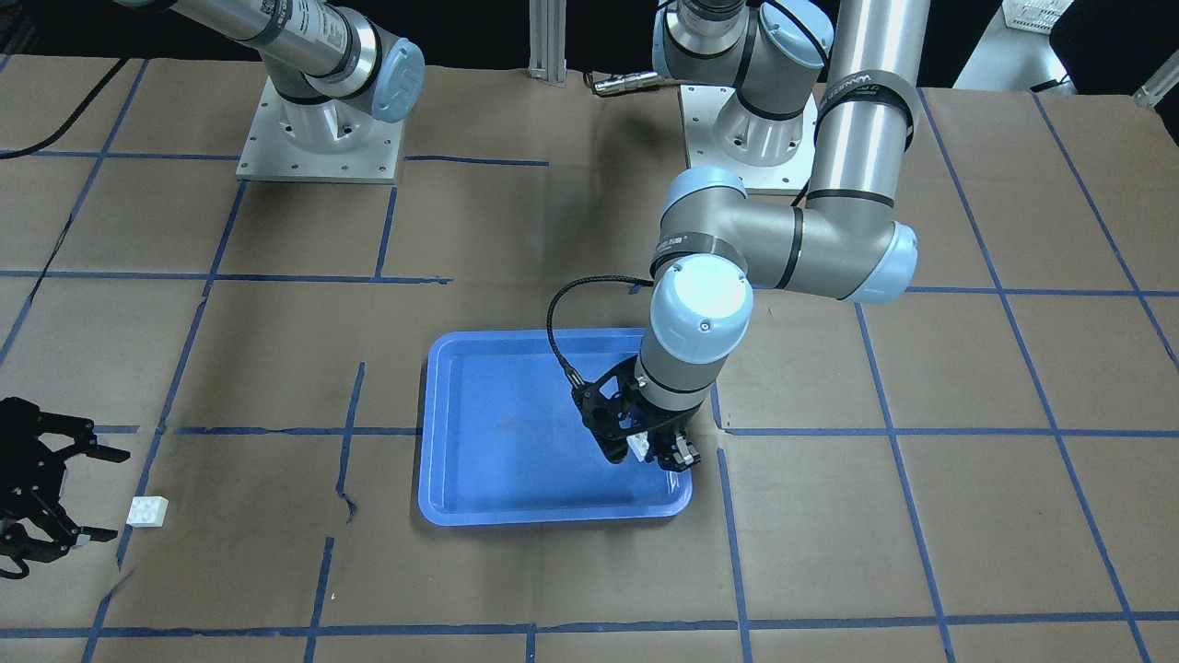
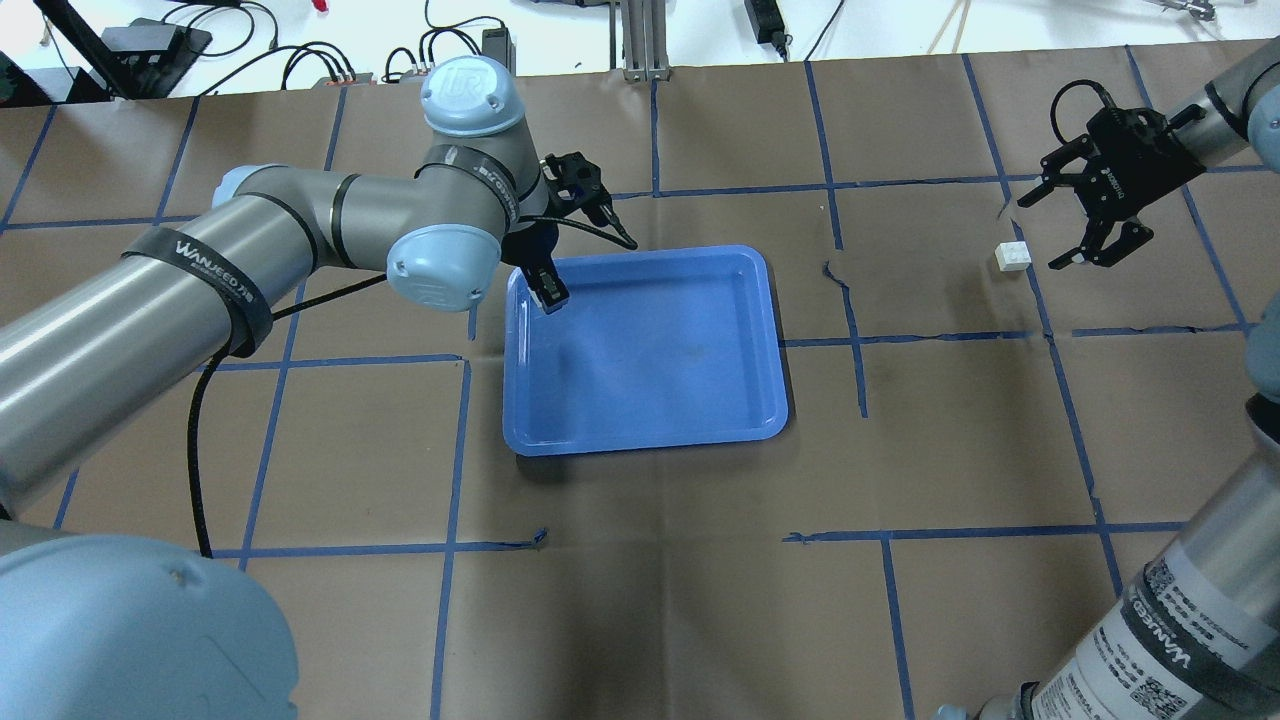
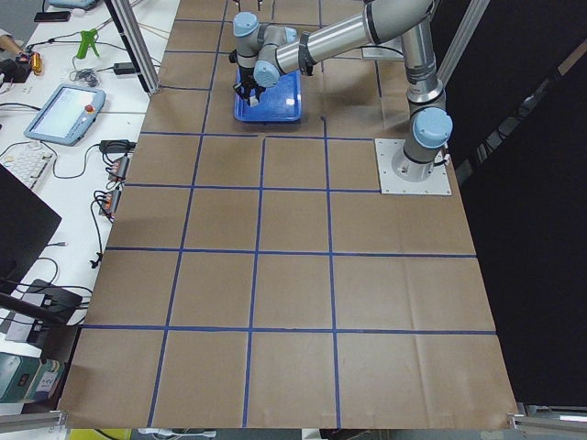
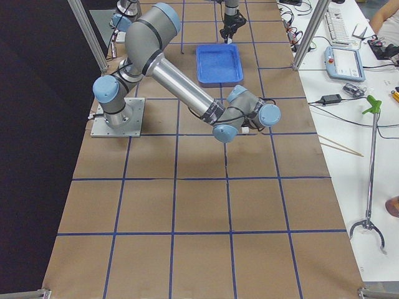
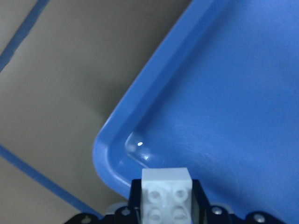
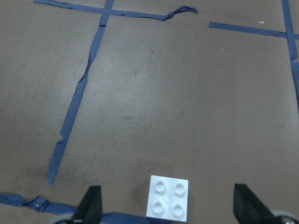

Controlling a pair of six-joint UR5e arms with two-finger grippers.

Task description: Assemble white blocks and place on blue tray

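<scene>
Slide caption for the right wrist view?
Open right gripper above a white studded block on brown paper, torn blue tape nearby.

"WANJEED" stands in white capitals on the black fabric strap [image 2: 200, 270] wrapped round the left arm's long silver tube, and the same word reads on it in the front-facing view. A raised "UR" mark sits on that arm's round pale-blue plastic joint cap [image 2: 470, 88]. On the right arm's silver tube a second black strap [image 2: 1165, 648] also carries "WANJEED". The white sticker [image 2: 1105, 690] below it shows "UNIVERSAL" beside square codes too fine to read
</scene>
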